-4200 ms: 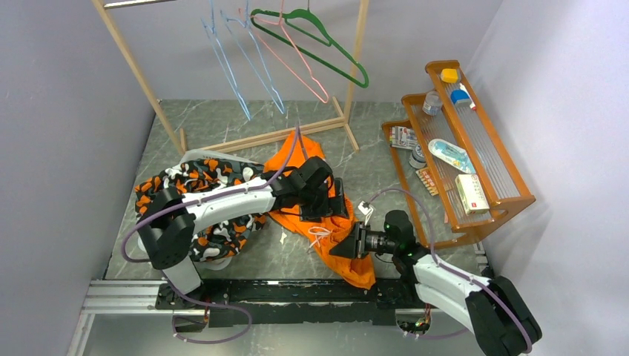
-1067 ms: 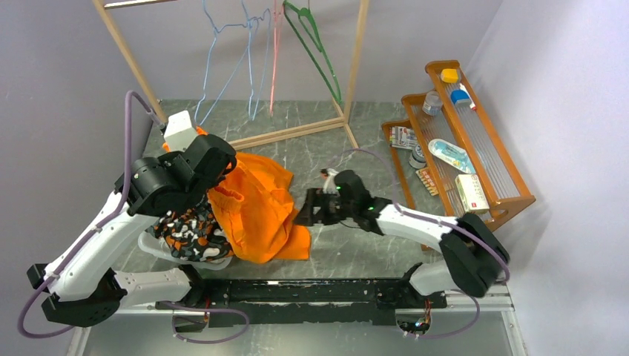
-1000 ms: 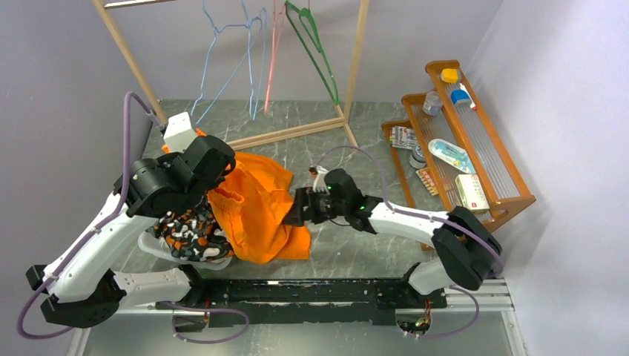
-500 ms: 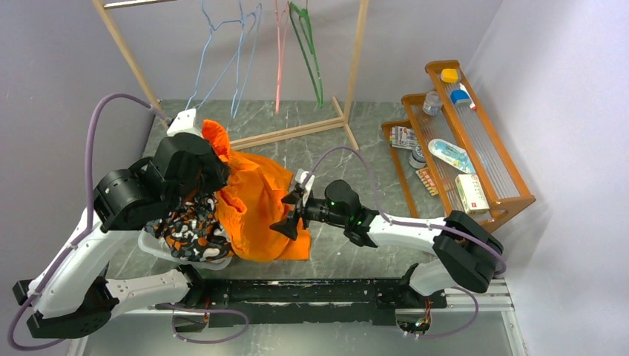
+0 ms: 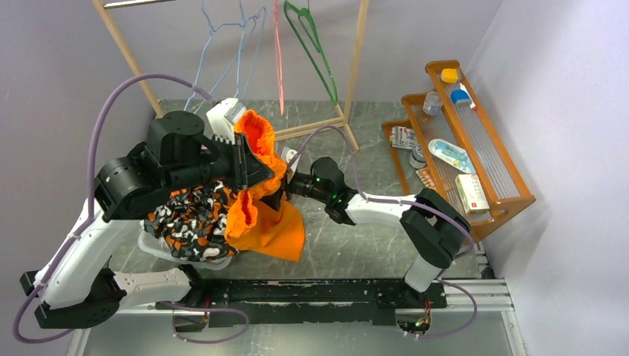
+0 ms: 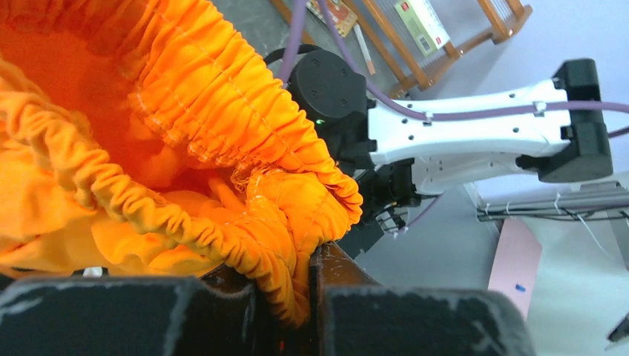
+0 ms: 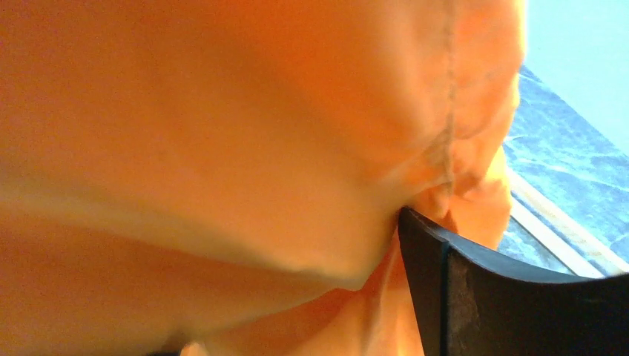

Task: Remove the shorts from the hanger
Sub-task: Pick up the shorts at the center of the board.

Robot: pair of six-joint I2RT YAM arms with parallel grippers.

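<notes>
The orange shorts (image 5: pixel 273 226) hang from my left gripper (image 5: pixel 248 167), which is raised above the table's left half. In the left wrist view that gripper (image 6: pixel 308 297) is shut on the gathered elastic waistband (image 6: pixel 222 111). My right gripper (image 5: pixel 284 189) reaches in from the right and presses into the hanging fabric. The right wrist view is filled with orange cloth (image 7: pixel 222 111). It bulges between the wide-apart jaws of the right gripper (image 7: pixel 285 285), and only one dark finger (image 7: pixel 475 297) shows. No hanger shows in or on the shorts.
A black, white and orange patterned garment (image 5: pixel 189 222) lies heaped under my left arm. Behind stands a wooden clothes rail (image 5: pixel 297 132) with empty blue (image 5: pixel 222 44), pink (image 5: pixel 280 59) and green (image 5: pixel 315 52) hangers. At the right is a wooden shelf (image 5: pixel 460 141) with small items.
My left gripper has lifted the waistband up. My right gripper has moved left and back into the hanging cloth. The hangers on the rail have swung a little.
</notes>
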